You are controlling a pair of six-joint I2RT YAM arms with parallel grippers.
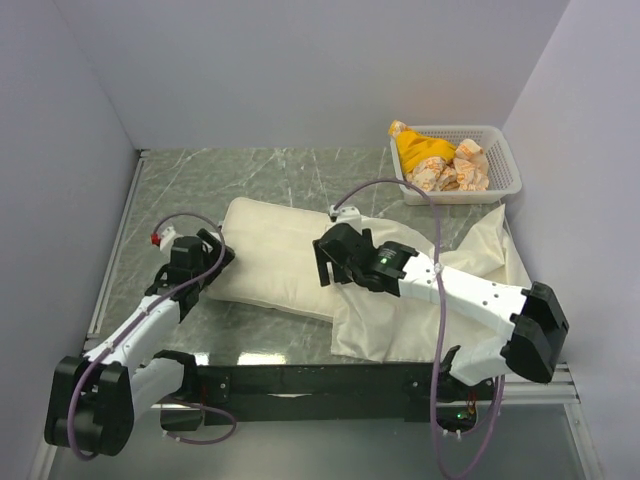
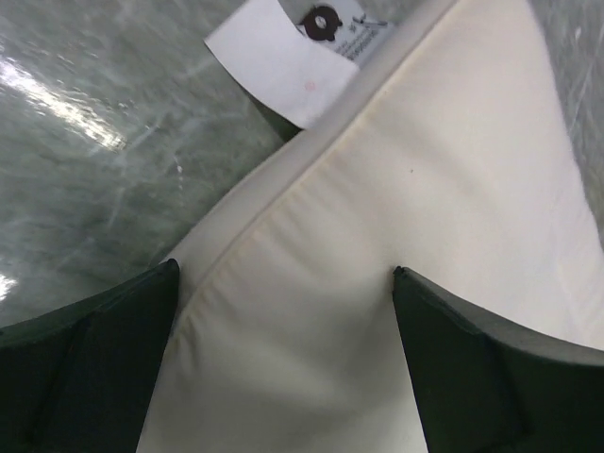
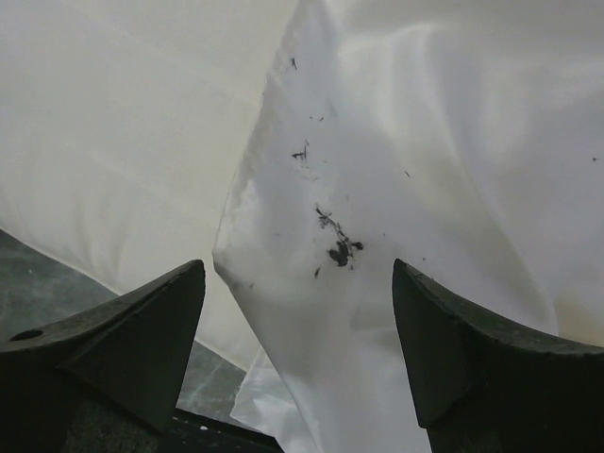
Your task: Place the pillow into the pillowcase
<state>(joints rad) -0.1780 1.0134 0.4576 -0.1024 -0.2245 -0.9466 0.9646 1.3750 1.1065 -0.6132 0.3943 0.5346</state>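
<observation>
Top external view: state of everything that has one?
Plump cream-white padded pillow: flat, mostly outside the pillowcase.
Limp cream-white fabric pillowcase: crumpled, overlapping pillow's right end.
Left gripper: open, astride pillow corner.
Right gripper: open, at pillowcase edge.
White plastic basket: upright, filled.

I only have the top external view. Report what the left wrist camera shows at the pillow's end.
Observer: The left jaws stand open, and the stitched edge of the pillow runs between them. Nothing is gripped.
Operator: Name anything there that could snag.
Observer: A white label with a black printed mark sticks out from the seam, over the table.
Operator: Now give me the right wrist.
Observer: The right jaws are open too, above a loose edge of the pillowcase. That thin cloth carries dark specks.
</observation>
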